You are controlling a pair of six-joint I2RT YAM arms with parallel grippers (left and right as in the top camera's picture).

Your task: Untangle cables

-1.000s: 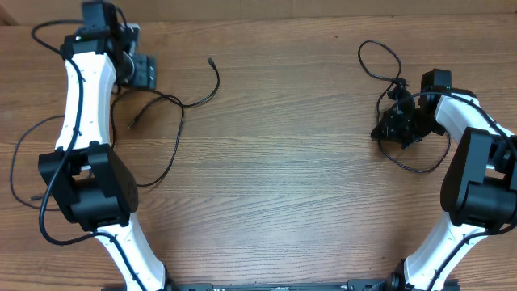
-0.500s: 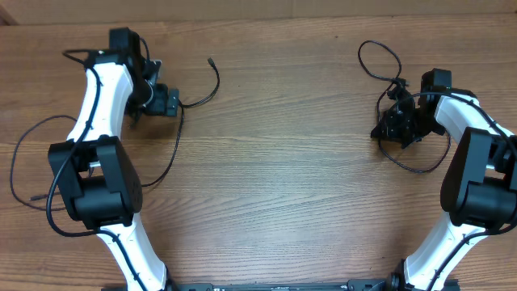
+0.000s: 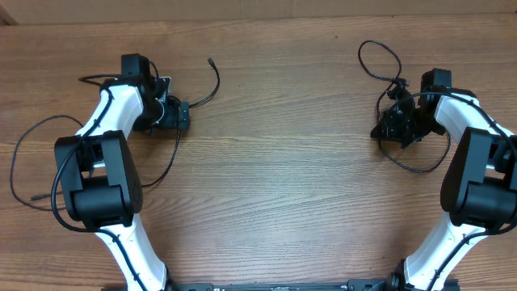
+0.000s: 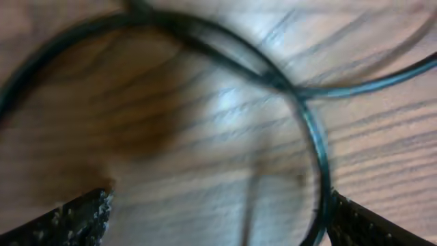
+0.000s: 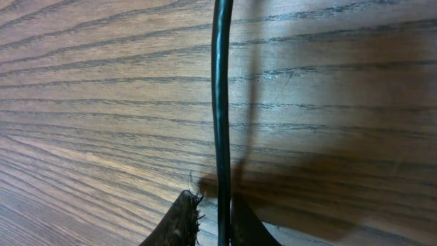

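Left gripper [image 3: 179, 115] sits low over the table [image 3: 275, 186] at upper left, jaws spread. Its fingers [image 4: 75, 219] straddle a loop of the left cable [image 4: 315, 143], which runs from a plug near the top edge down past the gripper. Right gripper [image 3: 397, 123] is at upper right, jaws slightly open around the right cable [image 5: 220, 102], which loops out above and below it.

the left cable [image 3: 218, 82] lies on the table's [image 3: 283, 162] left side, the right cable [image 3: 359, 53] opposite.
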